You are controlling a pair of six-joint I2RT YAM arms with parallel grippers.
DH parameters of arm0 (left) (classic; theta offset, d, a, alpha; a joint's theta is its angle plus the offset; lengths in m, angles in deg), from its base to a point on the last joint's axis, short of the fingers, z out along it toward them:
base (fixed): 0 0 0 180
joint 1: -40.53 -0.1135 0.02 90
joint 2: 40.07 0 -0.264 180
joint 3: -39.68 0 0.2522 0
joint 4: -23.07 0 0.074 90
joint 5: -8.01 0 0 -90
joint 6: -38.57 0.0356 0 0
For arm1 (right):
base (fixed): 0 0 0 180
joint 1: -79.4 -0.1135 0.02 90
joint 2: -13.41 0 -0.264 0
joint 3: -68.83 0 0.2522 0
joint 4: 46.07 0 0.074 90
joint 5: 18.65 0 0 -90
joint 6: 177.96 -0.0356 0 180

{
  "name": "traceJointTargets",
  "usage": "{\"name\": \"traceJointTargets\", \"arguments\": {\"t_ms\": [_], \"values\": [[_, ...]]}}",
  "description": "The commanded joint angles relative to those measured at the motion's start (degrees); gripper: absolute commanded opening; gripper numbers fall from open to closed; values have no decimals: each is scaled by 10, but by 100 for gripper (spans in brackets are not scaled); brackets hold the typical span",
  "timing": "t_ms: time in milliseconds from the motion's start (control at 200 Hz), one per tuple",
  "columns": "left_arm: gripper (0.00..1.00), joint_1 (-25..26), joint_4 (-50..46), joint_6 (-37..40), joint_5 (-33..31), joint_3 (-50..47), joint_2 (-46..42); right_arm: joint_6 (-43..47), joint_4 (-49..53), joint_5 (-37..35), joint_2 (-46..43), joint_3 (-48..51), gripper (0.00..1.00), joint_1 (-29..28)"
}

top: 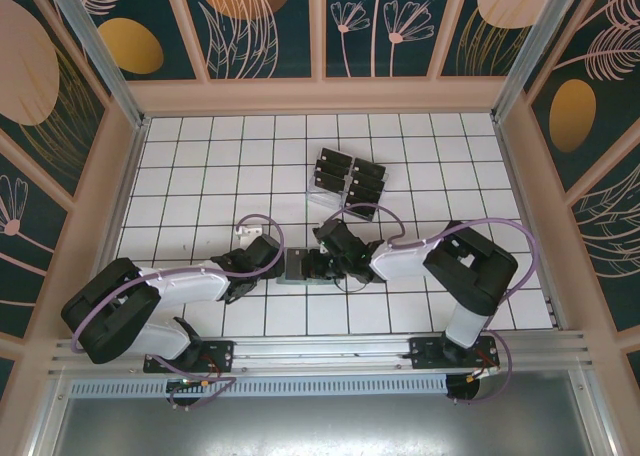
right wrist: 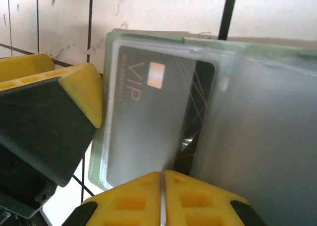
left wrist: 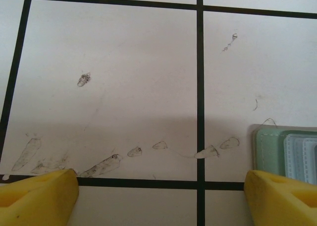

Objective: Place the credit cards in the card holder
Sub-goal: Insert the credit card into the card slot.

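We are seeing the left arm [top: 190, 281] and right arm [top: 410, 261] in white shells with black joints, purple cables [top: 503, 222] looping; the left gripper [left wrist: 161, 201] fingertips [left wrist: 37, 196] are showing yellow at six o'clock.

Both arms, elbows bent outward, reach inward so that their wrists nearly meet: left gripper [top: 272, 262], its yellow fingers [left wrist: 37, 196] spread wide apart and pointing down, and right gripper [top: 322, 264], its yellow fingertips [right wrist: 133, 203] pressed together along a thin seam

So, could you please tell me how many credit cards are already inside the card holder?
1: a black VIP card lies in the card holder's clear pocket, just beyond the shut right fingers. The frosted flap beside it may hide more.
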Motion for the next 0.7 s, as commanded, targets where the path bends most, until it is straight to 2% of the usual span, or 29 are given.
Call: {"name": "traceJointTargets", "arguments": {"t_ms": [0, 320, 691], "values": [[89, -4, -11, -18, 56, -13, 8, -5, -8, 5, 1, -20, 10, -5], [98, -4, -74, -3, 0, 32, -41, 0, 37, -39, -69, -8, 23, 9], [95, -5, -69, -5, -12, 20, -17, 10, 33, -41, -36, -16, 25, 25]]}}
